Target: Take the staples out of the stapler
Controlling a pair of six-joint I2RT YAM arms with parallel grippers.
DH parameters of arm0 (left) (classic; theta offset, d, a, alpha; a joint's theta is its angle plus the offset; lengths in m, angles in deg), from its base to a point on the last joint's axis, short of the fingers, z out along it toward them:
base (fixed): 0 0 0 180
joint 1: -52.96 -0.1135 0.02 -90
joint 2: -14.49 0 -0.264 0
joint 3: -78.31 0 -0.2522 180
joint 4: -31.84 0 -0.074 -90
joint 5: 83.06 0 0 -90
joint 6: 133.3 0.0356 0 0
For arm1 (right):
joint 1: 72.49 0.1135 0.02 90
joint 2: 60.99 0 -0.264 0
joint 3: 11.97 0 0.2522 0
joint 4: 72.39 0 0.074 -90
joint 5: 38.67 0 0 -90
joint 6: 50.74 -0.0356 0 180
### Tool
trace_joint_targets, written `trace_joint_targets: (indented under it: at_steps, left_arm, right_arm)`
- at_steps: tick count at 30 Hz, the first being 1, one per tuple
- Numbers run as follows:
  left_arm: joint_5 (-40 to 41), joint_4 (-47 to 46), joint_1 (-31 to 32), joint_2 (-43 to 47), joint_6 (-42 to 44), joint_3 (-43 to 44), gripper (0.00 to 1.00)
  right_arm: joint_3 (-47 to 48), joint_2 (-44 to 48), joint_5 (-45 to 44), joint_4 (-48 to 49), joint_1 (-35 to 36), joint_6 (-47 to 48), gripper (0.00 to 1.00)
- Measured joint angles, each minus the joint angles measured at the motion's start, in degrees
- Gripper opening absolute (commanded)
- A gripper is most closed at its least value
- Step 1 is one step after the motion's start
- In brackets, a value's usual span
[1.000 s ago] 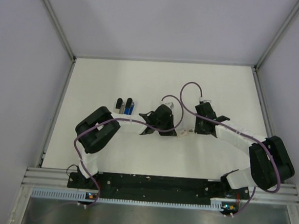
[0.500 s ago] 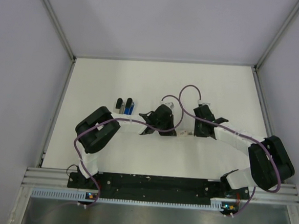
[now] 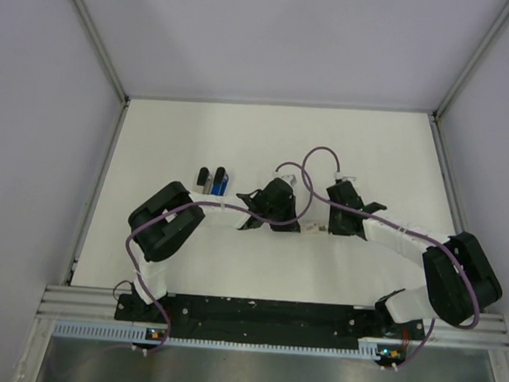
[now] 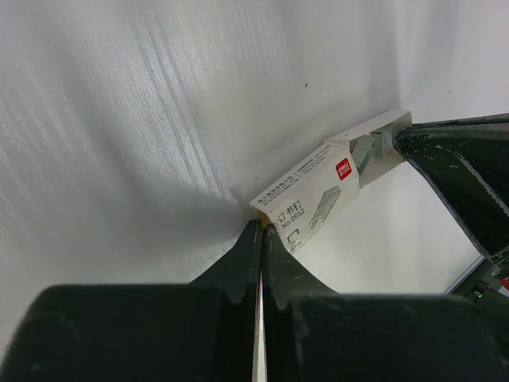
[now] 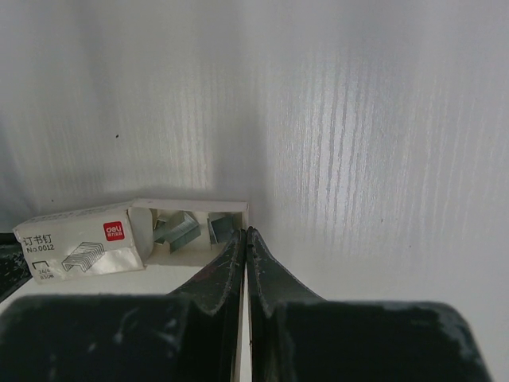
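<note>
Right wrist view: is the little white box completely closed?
No, the staple box has its inner tray slid partly out, and loose grey staples show inside it.

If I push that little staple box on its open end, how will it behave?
Probably light and easy to slide: the staple box looks like thin card. Its inner tray sits partly out, so a push may just slide it shut. The loose staple strips inside could spill if it tips.
</note>
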Motion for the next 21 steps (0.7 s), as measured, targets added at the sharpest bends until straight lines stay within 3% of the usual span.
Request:
trace_joint_targets:
  at_steps: [21]
  left_arm:
    - [-2.8, -0.4, -0.1, -0.9, 3.6, 0.9, 0.00]
  right_arm:
    - [-4.1, 5.2, -0.2, -1.1, 1.8, -1.1, 0.00]
